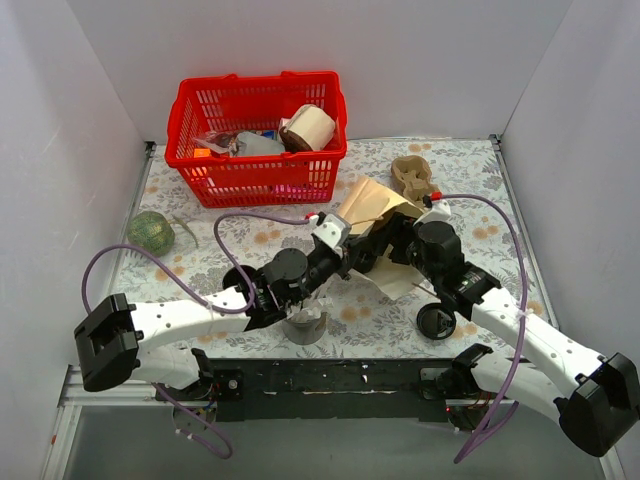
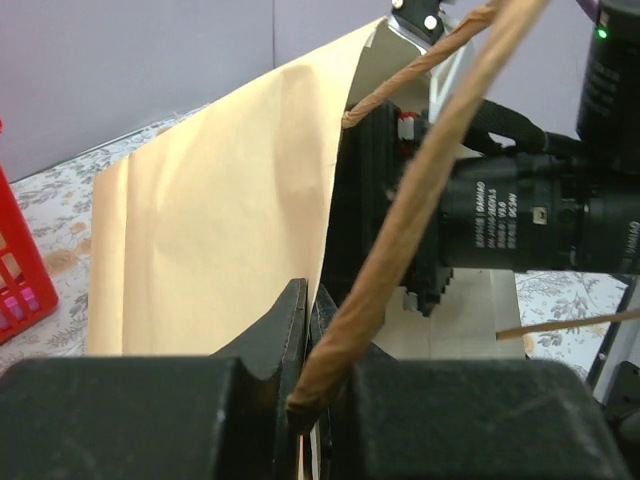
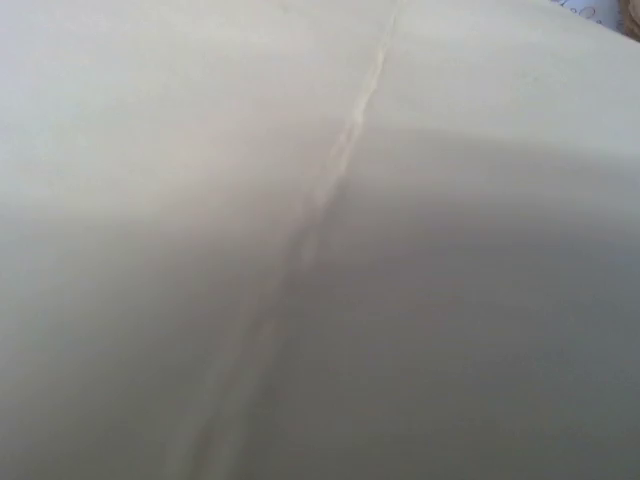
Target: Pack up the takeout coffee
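Closest in the left wrist view, the left tool (image 2: pixel 308 320) has its two black jaws pressed together on the twisted paper handle (image 2: pixel 420 190) of a brown paper bag (image 2: pixel 210 220), and the cord runs up and away from the pinch. The bag's tan side rises just to the left of that tool, with its pale inner face showing to the right. Straight ahead of the tool, the black wrist motor (image 2: pixel 520 220) of the right arm sits close to the bag. From above, the right tool (image 1: pixel 388 243) points into the bag from the opposite side. Its own camera is filled by pale creased paper and shows no fingers, so I cannot tell how wide it stands or whether it holds anything. The takeout coffee cannot be placed, since no view shows a lidded cup. Near the right arm, on the patterned worktop (image 1: pixel 470 200), lies a round black item (image 1: pixel 437 322), and a grey cup-like piece (image 1: pixel 305 328) sits under the left arm. Beyond both tools stands a red basket (image 1: pixel 255 175), with a cardboard cup carrier (image 1: pixel 411 177) to its right. A green ball (image 1: pixel 150 232) lies far out to the left.
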